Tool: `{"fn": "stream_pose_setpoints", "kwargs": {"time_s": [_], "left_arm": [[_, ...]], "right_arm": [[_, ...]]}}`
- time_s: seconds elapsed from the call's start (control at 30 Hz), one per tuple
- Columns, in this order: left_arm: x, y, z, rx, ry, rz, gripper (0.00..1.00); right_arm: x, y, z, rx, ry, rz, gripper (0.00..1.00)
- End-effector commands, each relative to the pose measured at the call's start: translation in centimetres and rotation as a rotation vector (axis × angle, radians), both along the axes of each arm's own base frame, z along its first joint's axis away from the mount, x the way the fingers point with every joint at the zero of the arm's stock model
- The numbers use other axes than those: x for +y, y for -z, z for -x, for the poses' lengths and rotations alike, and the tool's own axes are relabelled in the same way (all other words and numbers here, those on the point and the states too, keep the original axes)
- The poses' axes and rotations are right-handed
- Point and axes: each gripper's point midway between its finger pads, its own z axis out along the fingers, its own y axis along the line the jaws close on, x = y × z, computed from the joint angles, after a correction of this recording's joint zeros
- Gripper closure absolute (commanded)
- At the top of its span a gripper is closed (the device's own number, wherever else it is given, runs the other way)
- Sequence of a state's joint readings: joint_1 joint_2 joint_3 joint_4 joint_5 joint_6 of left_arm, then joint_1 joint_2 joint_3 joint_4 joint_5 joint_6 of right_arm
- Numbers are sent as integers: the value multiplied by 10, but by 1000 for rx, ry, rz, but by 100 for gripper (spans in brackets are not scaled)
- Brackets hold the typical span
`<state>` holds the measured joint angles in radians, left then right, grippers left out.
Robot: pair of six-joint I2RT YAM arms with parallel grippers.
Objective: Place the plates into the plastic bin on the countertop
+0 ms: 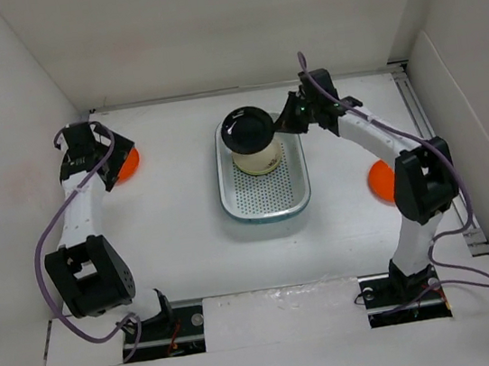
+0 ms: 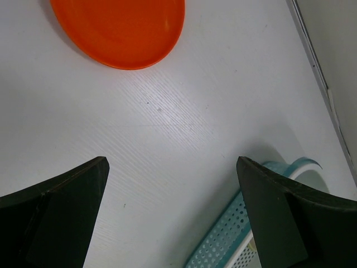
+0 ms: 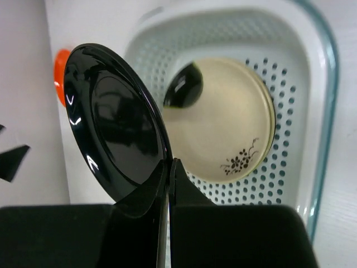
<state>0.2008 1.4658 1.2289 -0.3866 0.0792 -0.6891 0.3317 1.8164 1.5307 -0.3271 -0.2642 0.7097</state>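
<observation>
My right gripper (image 1: pixel 285 123) is shut on the rim of a glossy black plate (image 1: pixel 249 128) and holds it tilted above the far end of the plastic bin (image 1: pixel 267 213). In the right wrist view the black plate (image 3: pixel 114 139) shows its broad face, tilted, with its rim between the closed fingers of my right gripper (image 3: pixel 169 173). Below it a cream plate (image 3: pixel 223 123) with a small flower mark lies in the bin (image 3: pixel 315 84). The cream plate also shows from above (image 1: pixel 258 159). My left gripper (image 2: pixel 173 212) is open and empty over the countertop (image 2: pixel 167 111), near an orange plate (image 2: pixel 120 30).
One orange plate (image 1: pixel 126 166) lies at the far left beside my left wrist (image 1: pixel 85 151). A second orange plate (image 1: pixel 379 182) lies at the right, partly behind my right arm. White walls enclose the countertop. A corner of the bin (image 2: pixel 262 234) shows by my left gripper's right finger.
</observation>
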Motion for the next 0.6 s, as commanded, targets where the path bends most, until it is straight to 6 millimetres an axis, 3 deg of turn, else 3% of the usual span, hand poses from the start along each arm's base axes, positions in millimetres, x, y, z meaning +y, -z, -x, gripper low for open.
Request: {"fn": "stream_pose_setpoints", "kwargs": {"time_s": [0.0, 0.2, 0.33, 0.4, 0.47, 0.53, 0.57], "left_arm": [[11, -19, -7, -47, -39, -23, 0], [15, 17, 0, 34, -75, -17, 0], [20, 31, 6, 84, -109, -28, 0], [28, 39, 10, 104, -128, -24, 0], [37, 54, 19, 142, -152, -4, 0], [39, 57, 20, 142, -156, 5, 0], [39, 57, 20, 142, -156, 5, 0]], "right_arm": [[8, 7, -9, -44, -25, -13, 100], [22, 44, -7, 4, -50, 40, 100], [23, 52, -11, 7, -50, 42, 99], [24, 48, -16, -7, -41, 43, 90], [24, 46, -17, -7, -41, 43, 66], [27, 36, -12, -24, -56, 46, 47], [24, 36, -11, -27, -44, 55, 43]]}}
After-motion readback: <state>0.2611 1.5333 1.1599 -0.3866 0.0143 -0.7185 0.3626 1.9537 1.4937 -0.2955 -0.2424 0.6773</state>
